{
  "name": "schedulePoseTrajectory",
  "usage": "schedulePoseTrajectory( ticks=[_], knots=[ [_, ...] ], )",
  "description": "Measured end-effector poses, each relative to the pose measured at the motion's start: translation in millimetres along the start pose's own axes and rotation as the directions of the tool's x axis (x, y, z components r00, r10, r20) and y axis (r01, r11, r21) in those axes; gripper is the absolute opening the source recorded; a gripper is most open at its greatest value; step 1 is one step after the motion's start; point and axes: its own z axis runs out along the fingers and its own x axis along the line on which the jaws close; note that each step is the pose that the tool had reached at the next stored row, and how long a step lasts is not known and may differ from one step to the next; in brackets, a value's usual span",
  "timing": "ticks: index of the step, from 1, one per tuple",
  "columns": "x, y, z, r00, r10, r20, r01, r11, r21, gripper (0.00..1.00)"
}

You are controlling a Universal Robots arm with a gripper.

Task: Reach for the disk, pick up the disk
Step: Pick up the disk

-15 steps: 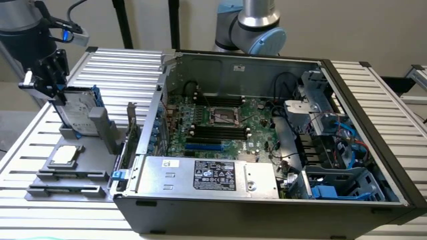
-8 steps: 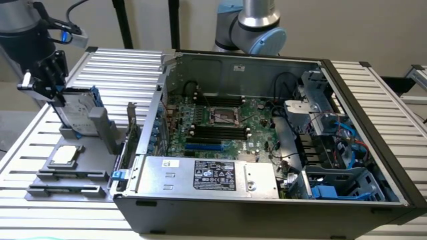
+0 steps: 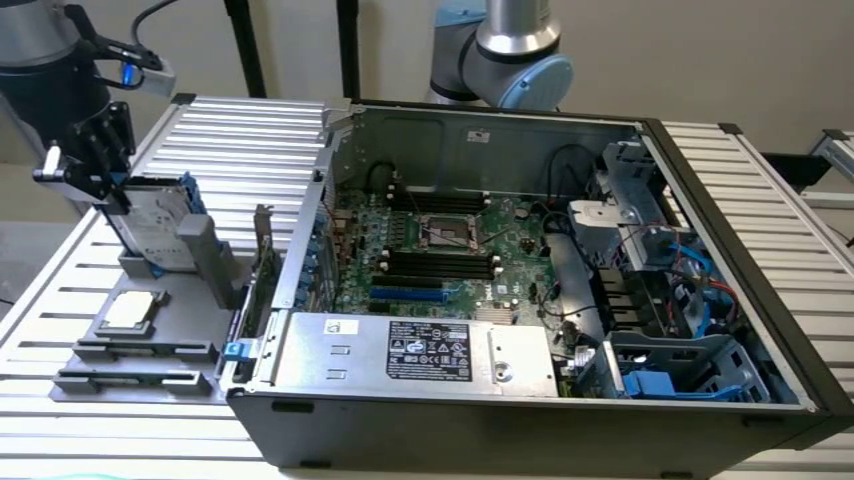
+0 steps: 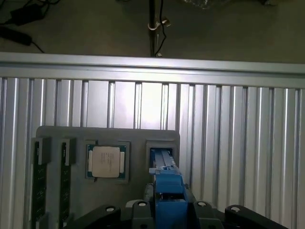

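The disk [image 3: 160, 228], a silver-grey drive in a blue carrier frame, stands on edge and slightly tilted in a slot of the grey holder [image 3: 200, 290] at the exterior view's left. My gripper [image 3: 115, 192] comes down from above and is shut on the disk's upper end. In the wrist view the disk's blue edge [image 4: 167, 183] runs between the gripper's [image 4: 167, 212] two sides, down into the holder's slot [image 4: 161, 152]. Whether the disk's lower end still rests in the slot is hidden.
A square silver chip [image 3: 130, 312] [image 4: 108, 161] lies in the holder beside the disk's slot, with memory sticks [image 4: 38, 183] further along. The open computer case [image 3: 534, 300] stands close on the exterior view's right. Ribbed aluminium table [image 4: 228, 143] underneath.
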Motion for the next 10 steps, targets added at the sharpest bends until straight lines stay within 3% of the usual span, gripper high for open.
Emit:
schedulePoseTrajectory(
  ticks=[10],
  knots=[
    [1.6, 0.0, 0.0, 1.0, 0.0, 0.0005, 0.0, 1.0, 0.0, 0.33]
  ],
)
